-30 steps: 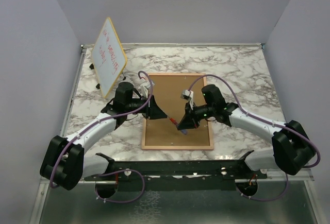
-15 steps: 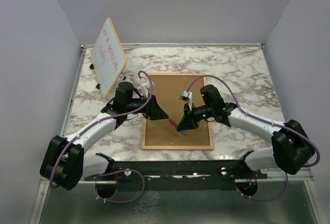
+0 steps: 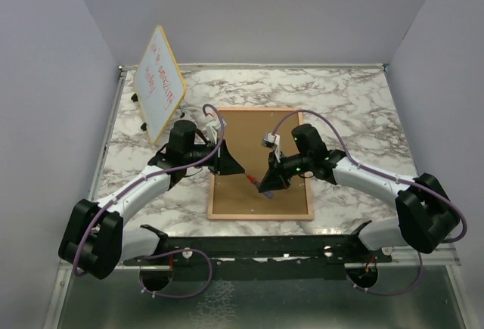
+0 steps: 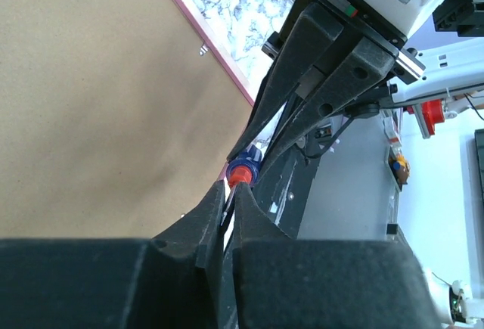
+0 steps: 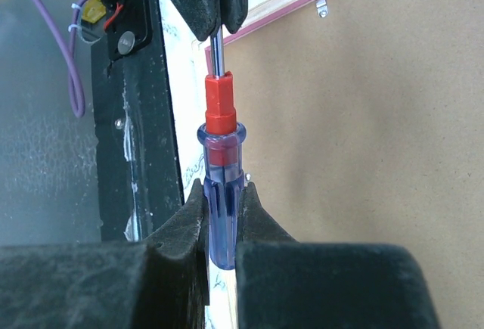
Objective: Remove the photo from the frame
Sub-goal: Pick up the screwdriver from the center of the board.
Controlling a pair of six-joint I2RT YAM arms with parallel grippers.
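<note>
so the frame (image 3: 257,128) lies back-up, clips (image 5: 322,4) exposed, and over it the right tool (image 5: 221,193) clamps the screwdriver (image 5: 221,155) handle while the left tool (image 4: 229,191) pinches its shaft, probably a regrip

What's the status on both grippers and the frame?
Right gripper shut on screwdriver handle. Left gripper shut on its shaft. Frame face down, fibreboard back on, photo not visible.

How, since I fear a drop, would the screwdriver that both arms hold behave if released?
Likely stiff: the screwdriver has a metal shaft and a hard-looking plastic handle. Its ribbed round handle could slip between the right fingers and would probably roll on the frame's flat back. It looks slim, so probably light.
</note>
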